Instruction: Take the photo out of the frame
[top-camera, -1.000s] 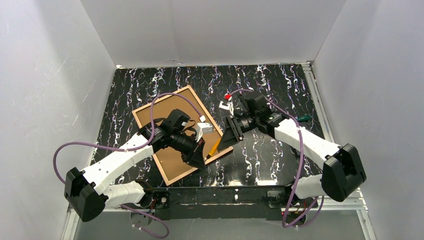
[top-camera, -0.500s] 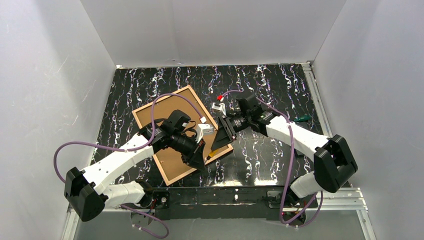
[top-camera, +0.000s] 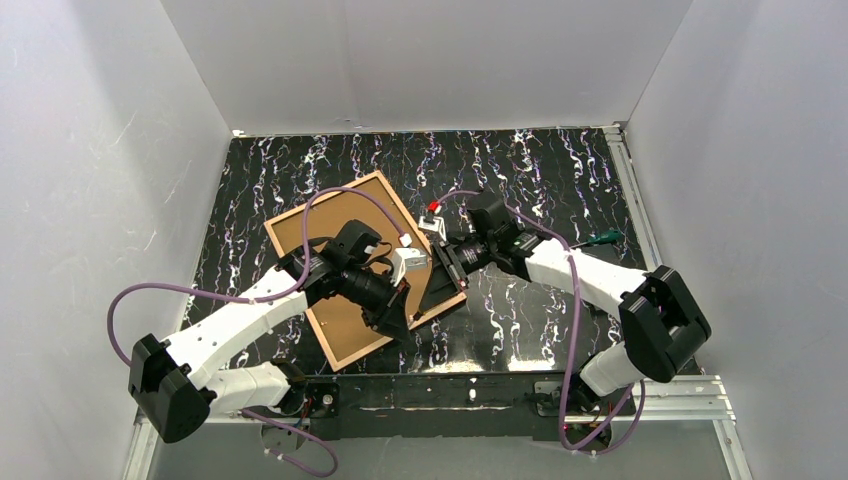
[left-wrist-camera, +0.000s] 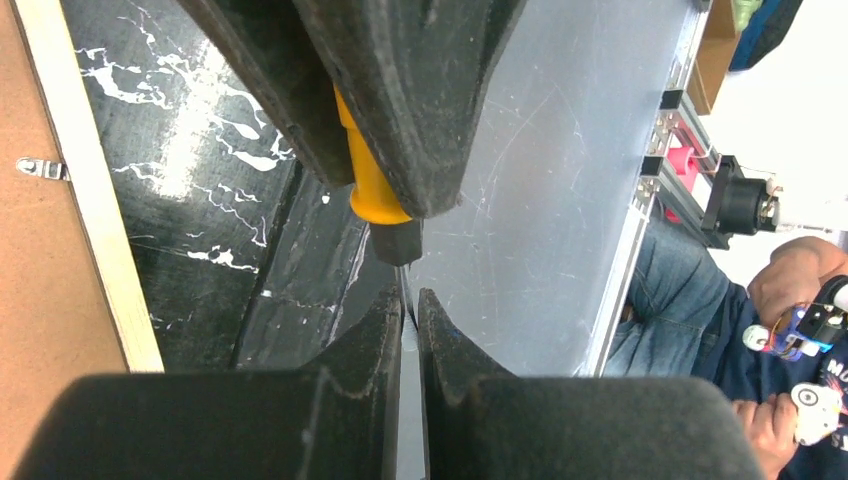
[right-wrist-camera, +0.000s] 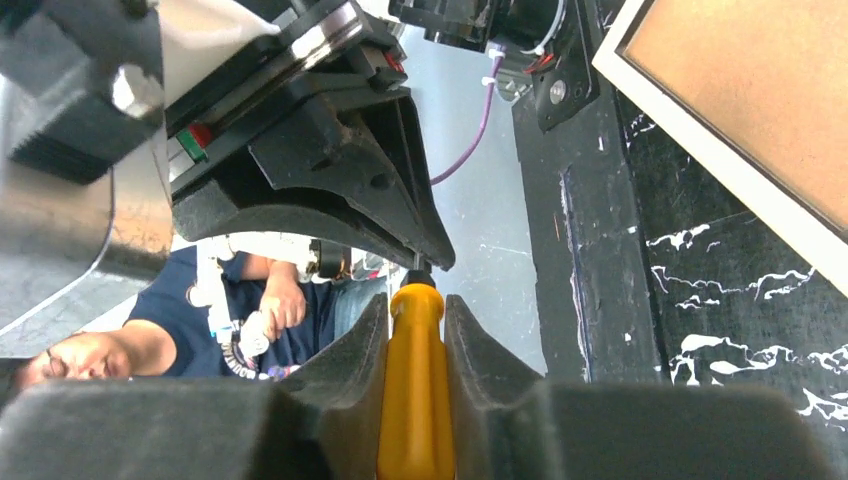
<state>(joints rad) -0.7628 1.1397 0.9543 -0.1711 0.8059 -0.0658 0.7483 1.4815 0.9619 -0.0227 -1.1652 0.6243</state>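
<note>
The black, white-veined surface (top-camera: 540, 170) carries the frame (top-camera: 320, 199) lying face down and askew on its left half, the brown back of the photo (top-camera: 340, 212) upward, and a small green-handled tool (top-camera: 607, 237) near its right edge.

Pretty clearly a robotics lab cell you're running: plain white walls (top-camera: 100, 150) boxing in your black marbled bench (top-camera: 540, 160), aluminium extrusion rails (top-camera: 630, 180) down its right edge.

The overhead view was bright and even, its white walls (top-camera: 430, 60) almost shadowless and the black desk (top-camera: 540, 170) faintly glossy. Along the wrist views' lower edges, the left pincer (left-wrist-camera: 408, 300) and right pincer (right-wrist-camera: 415, 305) were blurred. Daylight overexposed the left wrist view's upper right.
</note>
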